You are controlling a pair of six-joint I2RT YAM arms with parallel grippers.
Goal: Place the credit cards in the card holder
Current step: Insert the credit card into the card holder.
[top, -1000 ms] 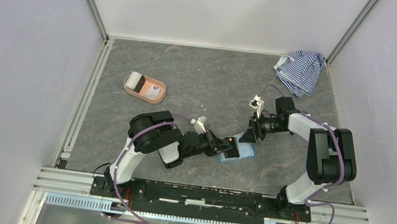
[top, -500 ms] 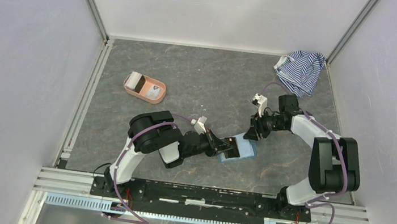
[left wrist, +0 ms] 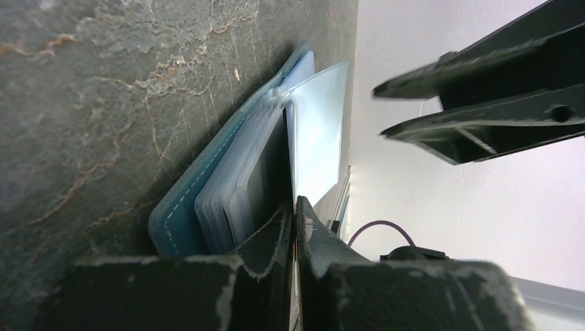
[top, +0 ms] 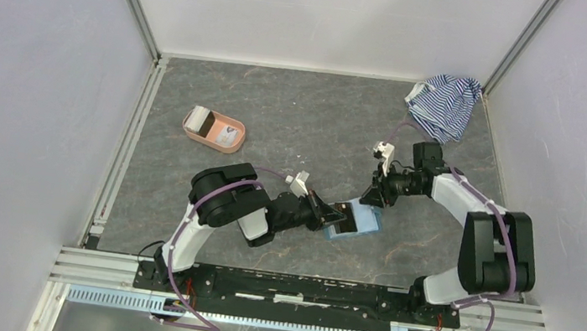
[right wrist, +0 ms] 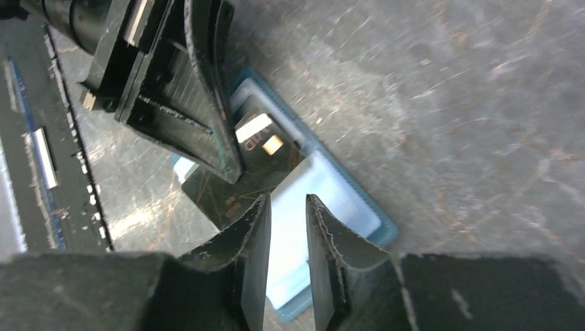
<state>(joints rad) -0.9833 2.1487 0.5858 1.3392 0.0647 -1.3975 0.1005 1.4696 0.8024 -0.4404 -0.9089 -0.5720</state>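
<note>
The card holder (right wrist: 381, 231) lies open, light-blue sleeves showing, a dark card (right wrist: 241, 181) lying on them. The left gripper (left wrist: 295, 210) pinches that card; the right gripper (right wrist: 288, 207), slightly spread, hangs above the card holder.

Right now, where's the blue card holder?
The card holder lies open on the table, slightly right of centre in the top view, between the left gripper and the right gripper.

card holder (top: 361, 221): teal, open, flat | dark credit card (right wrist: 227, 189): among its sleeves

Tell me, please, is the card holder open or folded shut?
Open: the card holder lies spread, its clear sleeves and a dark card exposed.
</note>
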